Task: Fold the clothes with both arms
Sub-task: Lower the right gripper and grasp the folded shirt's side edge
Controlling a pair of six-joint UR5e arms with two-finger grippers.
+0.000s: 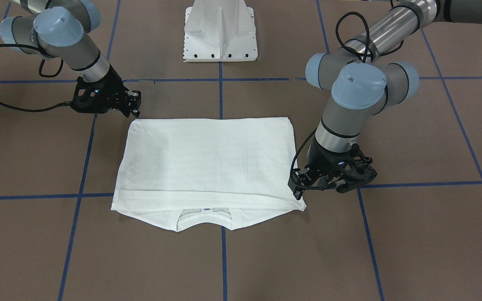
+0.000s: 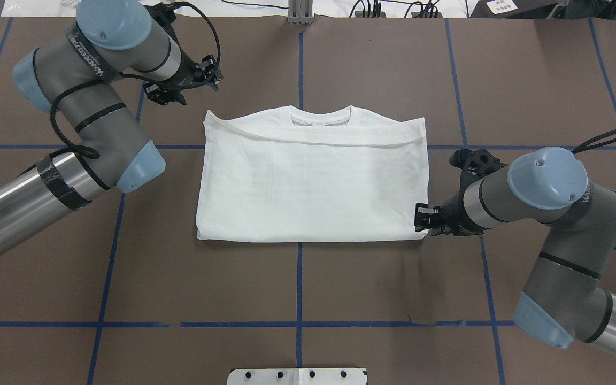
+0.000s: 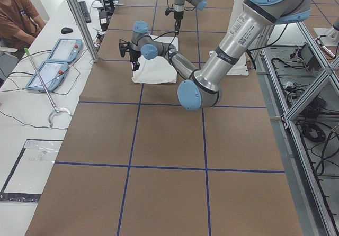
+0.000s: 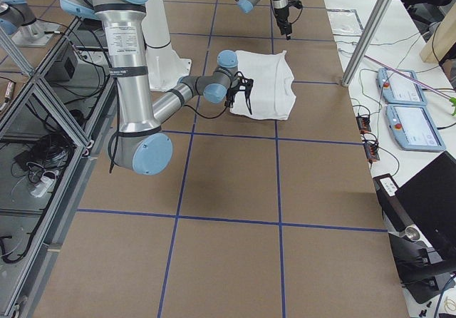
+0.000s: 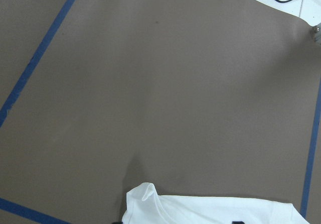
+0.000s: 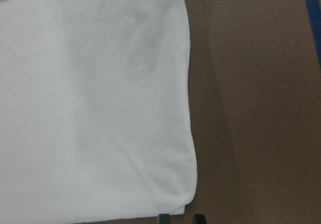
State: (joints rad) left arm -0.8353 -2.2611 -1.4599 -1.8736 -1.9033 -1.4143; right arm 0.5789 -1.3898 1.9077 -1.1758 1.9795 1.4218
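Observation:
The white shirt [image 2: 313,187] lies folded flat in a rectangle, plain side up, with the collar [image 2: 321,117] at its far edge. It also shows in the front view [image 1: 207,159]; its small neck label is visible. My left gripper [image 2: 214,72] is open and empty just outside the shirt's far left corner, well above the table, as the front view [image 1: 297,190] also shows. My right gripper [image 2: 419,218] is open and empty at the shirt's near right corner, which lies just ahead of its fingertips [image 6: 163,219] in the right wrist view. The left wrist view shows the shirt's corner [image 5: 145,194].
The white pedestal base [image 1: 221,31] stands at the robot's side of the brown table [image 2: 308,299], which is marked with blue tape lines [image 2: 298,283]. An operator [image 3: 16,14] and two tablets [image 3: 58,51] are at a side bench beyond the table's far edge.

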